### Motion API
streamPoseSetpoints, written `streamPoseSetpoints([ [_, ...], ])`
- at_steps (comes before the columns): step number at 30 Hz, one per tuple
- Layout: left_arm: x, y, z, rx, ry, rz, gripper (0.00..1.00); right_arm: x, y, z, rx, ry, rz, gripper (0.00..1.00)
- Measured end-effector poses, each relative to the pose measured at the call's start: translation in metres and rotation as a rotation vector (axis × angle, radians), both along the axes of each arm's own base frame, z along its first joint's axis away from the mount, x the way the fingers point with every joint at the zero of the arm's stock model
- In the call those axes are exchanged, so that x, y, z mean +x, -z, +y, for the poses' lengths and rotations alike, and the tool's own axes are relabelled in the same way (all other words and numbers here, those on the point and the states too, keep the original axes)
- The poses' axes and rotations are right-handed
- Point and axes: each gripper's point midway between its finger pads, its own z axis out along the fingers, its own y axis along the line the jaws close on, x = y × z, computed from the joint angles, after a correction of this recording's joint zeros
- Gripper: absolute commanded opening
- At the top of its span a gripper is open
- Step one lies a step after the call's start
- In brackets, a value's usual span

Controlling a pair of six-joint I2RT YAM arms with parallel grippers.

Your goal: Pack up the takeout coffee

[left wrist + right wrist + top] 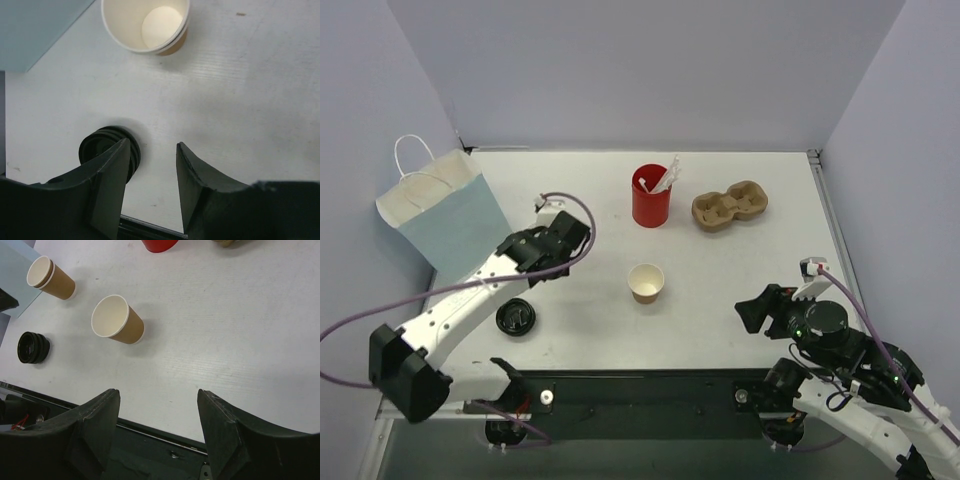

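Observation:
No kraft cup with a black lid on it shows in any view. A lidless kraft cup [647, 282] with a cream inside stands mid-table, also in the right wrist view [117, 320]. A stacked lidless cup [147, 25] stands near the bag, also in the right wrist view [50, 277]; my left arm hides it from above. A stack of black lids [516, 317] lies at the near left [100, 147] [32, 346]. My left gripper [552, 245] [152, 145] is open and empty above the table. My right gripper [752, 310] [159, 392] is open and empty near the front edge.
A paper bag [445, 215] with white handles stands at the far left. A red cup [651, 200] with white stirrers and a brown pulp cup carrier [728, 208] stand at the back. The table's dark front edge [150, 435] lies under my right gripper.

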Motion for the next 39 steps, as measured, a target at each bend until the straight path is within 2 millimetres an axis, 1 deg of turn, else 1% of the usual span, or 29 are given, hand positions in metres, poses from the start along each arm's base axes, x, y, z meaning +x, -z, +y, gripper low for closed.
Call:
streamPoseSetpoints([
  [1, -0.007, 0.007, 0.014, -0.005, -0.029, 0.015, 0.52, 0.0, 0.0, 0.0, -0.001, 0.0, 0.001, 0.64],
  [5, -0.026, 0.022, 0.051, -0.047, -0.136, 0.023, 0.52, 0.0, 0.001, 0.0, -0.002, 0.0, 0.003, 0.64],
  [8, -0.035, 0.032, 0.07, -0.086, -0.215, 0.022, 0.52, 0.0, 0.001, 0.0, -0.003, 0.0, 0.004, 0.64],
  [11, -0.042, 0.046, 0.082, -0.123, -0.277, 0.043, 0.52, 0.0, 0.001, 0.0, -0.004, 0.0, 0.005, 0.64],
  [13, -0.045, 0.055, 0.084, -0.143, -0.302, 0.066, 0.52, 0.0, 0.001, 0.0, -0.005, 0.0, 0.006, 0.64],
  [21, -0.039, 0.073, 0.073, -0.23, -0.361, 0.108, 0.52, 0.001, 0.004, 0.002, -0.019, -0.001, 0.018, 0.64],
  [26, -0.048, 0.096, 0.073, -0.239, -0.424, 0.171, 0.51, 0.002, 0.005, 0.002, -0.025, -0.002, 0.02, 0.64],
  [29, -0.053, 0.104, 0.073, -0.245, -0.449, 0.19, 0.5, 0.002, 0.005, 0.002, -0.025, -0.002, 0.02, 0.64],
  [33, -0.055, 0.113, 0.073, -0.25, -0.476, 0.199, 0.47, 0.002, 0.005, 0.002, -0.025, -0.002, 0.019, 0.64],
  [39, -0.06, 0.123, 0.075, -0.241, -0.499, 0.219, 0.36, 0.002, 0.005, 0.002, -0.025, -0.002, 0.018, 0.64],
])
